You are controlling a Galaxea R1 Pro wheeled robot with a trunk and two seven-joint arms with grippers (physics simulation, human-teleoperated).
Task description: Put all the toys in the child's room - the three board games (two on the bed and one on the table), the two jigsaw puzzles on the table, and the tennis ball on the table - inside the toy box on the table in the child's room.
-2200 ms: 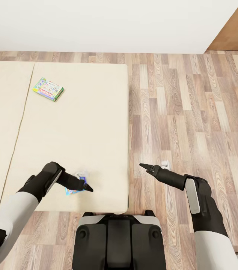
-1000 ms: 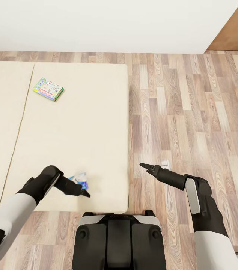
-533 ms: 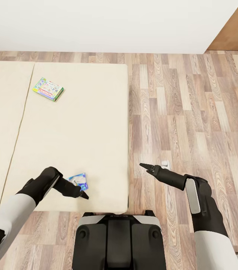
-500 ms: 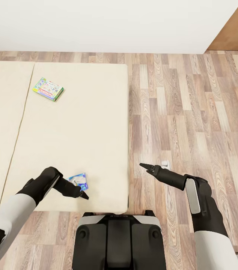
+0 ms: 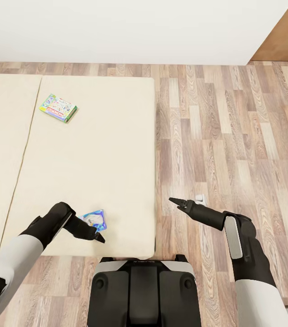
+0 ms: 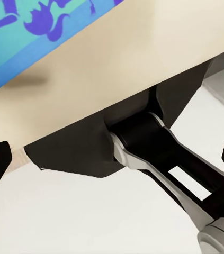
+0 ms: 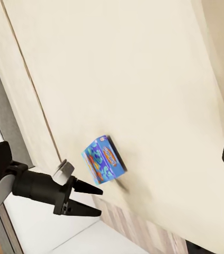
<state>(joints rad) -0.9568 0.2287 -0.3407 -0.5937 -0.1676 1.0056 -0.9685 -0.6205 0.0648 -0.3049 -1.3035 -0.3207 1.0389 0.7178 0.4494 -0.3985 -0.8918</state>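
The left pincer [image 5: 99, 238] hangs released, prongs apart, just beside the blue board game [image 5: 94, 220], a flat glossy box tilted up near the bed's [image 5: 94, 150] front edge. The right wrist view shows that gap [image 7: 85, 198]. The right pincer [image 5: 173, 201] is released over the wood-grain floor [image 5: 235, 136]. A second, green-edged board game [image 5: 58, 108] lies flat toward the bed's far edge.

2 board games [image 5: 58, 108] [image 5: 94, 220], 1 bed [image 5: 85, 168], 2 grippers [image 5: 99, 237] [image 5: 173, 201]
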